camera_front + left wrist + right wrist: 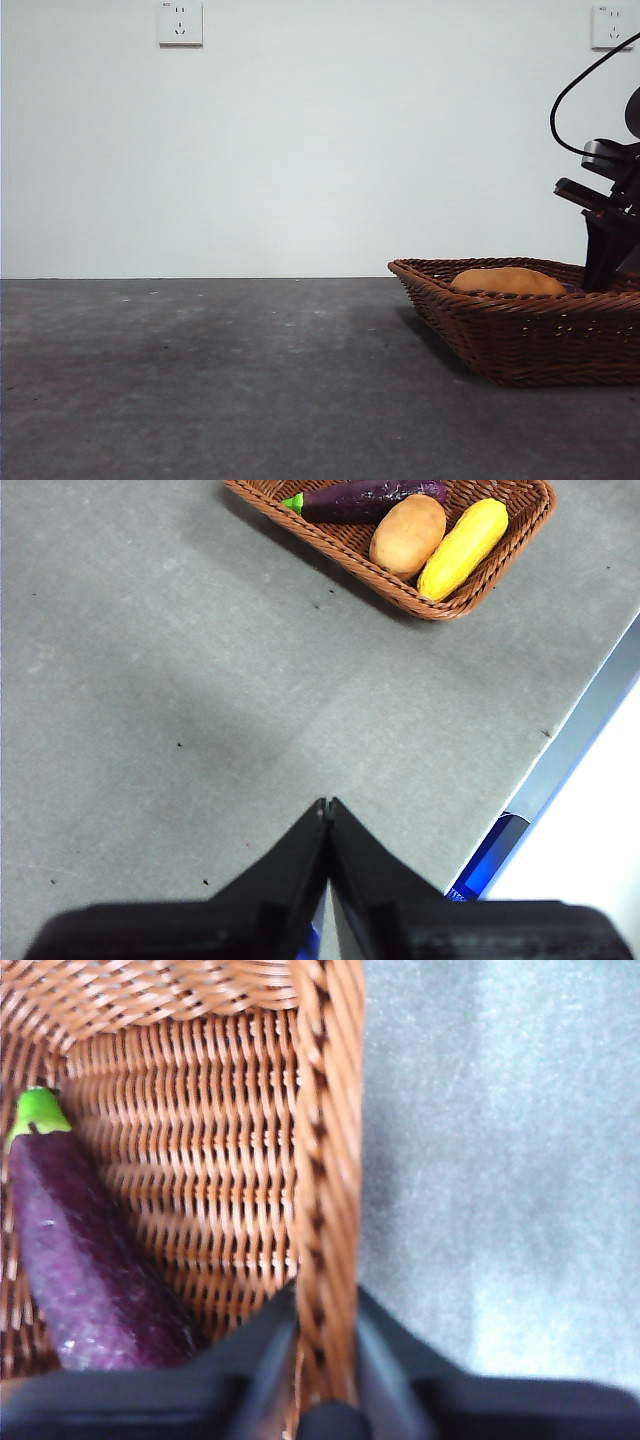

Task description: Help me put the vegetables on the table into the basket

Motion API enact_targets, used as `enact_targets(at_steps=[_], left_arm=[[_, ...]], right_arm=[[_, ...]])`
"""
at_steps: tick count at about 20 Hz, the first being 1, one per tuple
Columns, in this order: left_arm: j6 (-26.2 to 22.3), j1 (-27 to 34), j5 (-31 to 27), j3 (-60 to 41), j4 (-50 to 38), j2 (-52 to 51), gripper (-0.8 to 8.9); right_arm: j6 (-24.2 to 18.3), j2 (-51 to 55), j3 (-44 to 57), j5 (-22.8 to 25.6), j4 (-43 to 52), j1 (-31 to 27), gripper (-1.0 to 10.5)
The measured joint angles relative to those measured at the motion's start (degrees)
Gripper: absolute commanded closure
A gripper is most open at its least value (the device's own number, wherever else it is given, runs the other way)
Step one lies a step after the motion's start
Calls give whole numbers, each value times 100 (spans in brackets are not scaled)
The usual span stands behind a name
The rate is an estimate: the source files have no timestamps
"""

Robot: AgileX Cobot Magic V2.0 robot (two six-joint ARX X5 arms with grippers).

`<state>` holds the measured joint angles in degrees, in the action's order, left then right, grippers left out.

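The wicker basket [480, 300] stands at the right of the dark grey table [200, 380]. The left wrist view shows all three vegetables lying in the basket [440, 608]: the purple eggplant [370, 498], the potato [408, 535] and the yellow corn [462, 548]. From the front only the potato [508, 281] and a bit of the eggplant show above the rim. My right gripper [603, 270] hangs over the basket's right part, empty. Its jaws [325, 1300] stand a little apart, with the braided rim [325, 1110] between them and the eggplant [85, 1260] beside them. My left gripper [327, 802] is shut and empty, high over bare table.
Two wall sockets [180, 22] [612, 25] sit on the white wall behind. A black cable [570, 95] loops off the right arm. The table's edge [590, 720] runs near the left gripper, with something blue [490, 855] below it.
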<state>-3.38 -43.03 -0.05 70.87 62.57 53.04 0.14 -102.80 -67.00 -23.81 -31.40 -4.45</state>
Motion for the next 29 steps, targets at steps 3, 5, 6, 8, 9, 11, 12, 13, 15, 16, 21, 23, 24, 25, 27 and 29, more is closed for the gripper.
enact_targets(at_steps=[3,5,6,8,9,11,12,13,15,16,21,23,24,25,27,29], left_arm=[[0,0,0,0,0,0,821],[0,0,0,0,7,0,821],[0,0,0,0,37,0,821],[0,0,0,0,50,0,821],[0,0,0,0,50,0,821],[0,0,0,0,50,0,821],[0,0,0,0,52,0,821],[-2,0,0,0,52,0,821],[-48,0,0,0,50,0,821],[-63,0,0,0,48,0,821],[-116,0,0,0,48,0,821],[-157,0,0,0,48,0,820],[-162,0,0,0,48,0,820],[-166,0,0,0,48,0,820],[-173,0,0,0,48,0,819],[-175,0,0,0,50,0,818]], right_arm=[[0,-20,0,0,-35,4,591],[0,114,0,24,-68,4,596],[0,302,0,96,-118,4,596],[2,914,0,155,-361,4,600],[0,1252,0,129,-579,4,600],[0,1969,-2,35,-1239,13,604],[-7,2374,-2,-98,-1633,22,605],[-31,2809,-2,-232,-2026,26,622],[-94,3641,-2,-282,-2704,28,742],[-109,4037,-2,-286,-2977,28,772],[-184,5431,-2,-295,-3987,31,893],[-267,5766,-2,-302,-4387,31,902],[-319,5897,-2,-302,-4612,31,963],[-378,5980,-2,-306,-4623,31,961],[-450,6122,-4,-343,-4625,31,959],[-448,6196,-4,-367,-4625,31,958]])
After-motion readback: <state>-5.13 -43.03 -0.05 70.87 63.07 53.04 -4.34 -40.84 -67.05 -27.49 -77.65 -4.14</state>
